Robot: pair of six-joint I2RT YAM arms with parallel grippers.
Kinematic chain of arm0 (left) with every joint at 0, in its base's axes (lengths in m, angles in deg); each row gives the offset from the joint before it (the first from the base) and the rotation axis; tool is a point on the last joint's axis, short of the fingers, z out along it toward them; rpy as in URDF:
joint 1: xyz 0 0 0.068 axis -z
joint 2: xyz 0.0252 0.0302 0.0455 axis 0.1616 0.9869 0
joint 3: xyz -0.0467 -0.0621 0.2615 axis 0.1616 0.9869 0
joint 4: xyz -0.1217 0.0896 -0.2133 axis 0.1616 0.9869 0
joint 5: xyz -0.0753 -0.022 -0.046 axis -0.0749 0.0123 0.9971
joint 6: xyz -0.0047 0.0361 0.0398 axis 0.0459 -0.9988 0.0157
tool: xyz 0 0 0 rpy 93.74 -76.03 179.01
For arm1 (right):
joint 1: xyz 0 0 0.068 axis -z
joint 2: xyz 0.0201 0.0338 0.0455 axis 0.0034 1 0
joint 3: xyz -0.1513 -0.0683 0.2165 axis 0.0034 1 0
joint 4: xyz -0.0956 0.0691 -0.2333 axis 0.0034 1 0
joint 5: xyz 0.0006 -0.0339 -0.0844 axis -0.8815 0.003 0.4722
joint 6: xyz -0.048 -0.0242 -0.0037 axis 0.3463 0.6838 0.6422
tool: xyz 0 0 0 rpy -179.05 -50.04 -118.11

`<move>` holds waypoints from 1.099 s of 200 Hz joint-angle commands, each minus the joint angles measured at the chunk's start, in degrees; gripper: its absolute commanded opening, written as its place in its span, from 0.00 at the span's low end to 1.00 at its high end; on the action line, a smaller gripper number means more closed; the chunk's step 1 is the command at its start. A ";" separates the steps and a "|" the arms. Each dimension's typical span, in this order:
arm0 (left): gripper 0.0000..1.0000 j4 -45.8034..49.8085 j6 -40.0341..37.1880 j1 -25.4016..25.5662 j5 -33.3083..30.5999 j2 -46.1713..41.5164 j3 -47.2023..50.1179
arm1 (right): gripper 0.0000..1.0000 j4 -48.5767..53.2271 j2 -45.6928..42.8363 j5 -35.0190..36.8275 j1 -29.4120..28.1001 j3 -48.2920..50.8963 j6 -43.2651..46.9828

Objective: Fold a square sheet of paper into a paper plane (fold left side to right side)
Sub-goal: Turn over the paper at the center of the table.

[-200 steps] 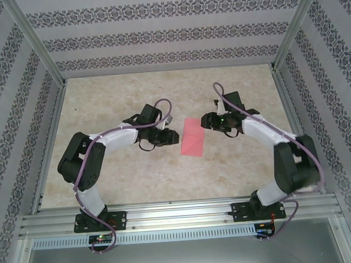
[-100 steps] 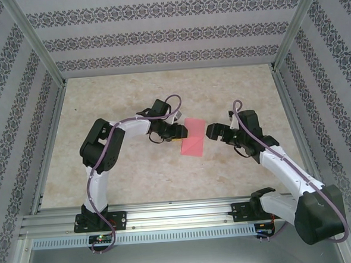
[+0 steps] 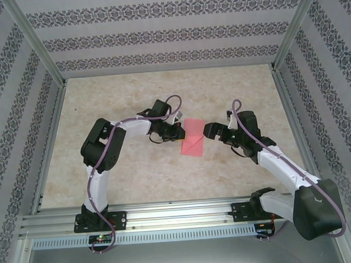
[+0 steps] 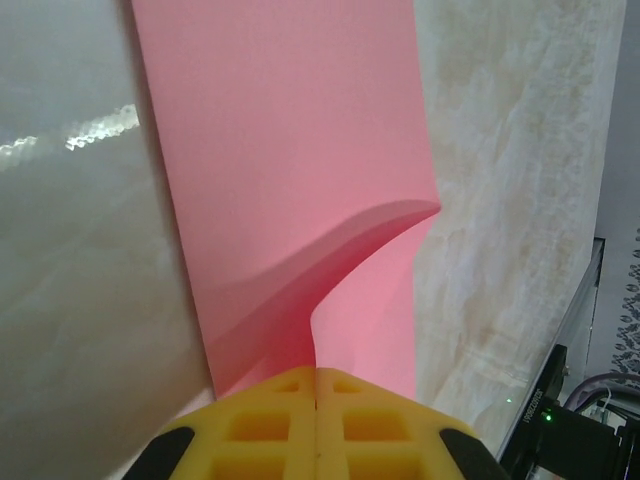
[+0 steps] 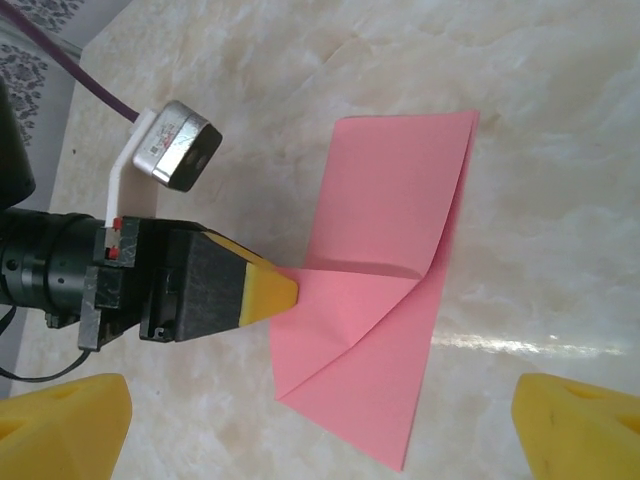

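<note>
Grip: left end effector (image 4: 316, 385) is clamped tight on the left edge of the square sheet of paper (image 5: 390, 200), with no gap between its yellow tips.
Other arm: right end effector (image 3: 209, 131) is spread wide and holds nothing, poised just beside the sheet's right edge.
Paper: salmon-pink, mid-bench between the two arms. It lies mostly flat, and the pinched part curls up off the rest into the left grip.
Surface: marbled bench (image 3: 136, 175), bare around the sheet.
Change: half a second ago the left tips stood apart at that edge, and now they have bitten. The right jaws have widened over the same second.
Meaning: the grasp for the left-to-right fold looks made, and carrying the edge across is probably next.
Risk: thin paper may drag along whole unless its right side is held down.
</note>
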 commanded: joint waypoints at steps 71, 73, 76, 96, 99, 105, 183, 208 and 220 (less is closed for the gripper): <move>0.08 -2.39 -0.85 -0.59 -1.01 -6.98 3.28 | 0.83 -12.69 19.69 -9.56 -1.76 -5.30 -6.07; 0.08 -2.41 -0.85 -0.67 -1.09 -6.98 3.28 | 0.83 -12.75 20.10 -9.56 -1.86 -5.60 -6.12; 0.08 -2.41 -0.85 -0.67 -1.02 -6.98 3.28 | 0.82 -12.94 20.72 -9.61 -2.07 -5.94 -6.16; 0.08 -2.37 -0.77 -0.70 -1.27 -6.93 3.45 | 0.79 -14.03 24.71 -9.78 -2.86 -7.56 -6.72; 0.08 -2.41 -0.77 -0.70 -1.38 -6.91 3.45 | 0.79 -14.42 25.19 -9.82 -2.93 -7.67 -6.95; 0.08 -2.41 -0.68 -0.75 -1.46 -6.98 3.54 | 0.78 -15.08 26.16 -9.95 -3.11 -7.95 -7.32; 0.15 -2.27 -0.15 -1.14 -2.87 -6.48 4.07 | 0.52 -22.07 31.52 -12.40 -3.86 -7.82 -11.65; 0.22 -1.44 -0.33 -1.31 -3.82 -5.59 3.72 | 0.38 -21.81 31.90 -12.72 -3.90 -7.91 -11.43; 0.26 -1.36 -0.35 -1.51 -3.98 -5.64 3.80 | 0.34 -21.58 32.11 -12.72 -3.98 -7.98 -11.28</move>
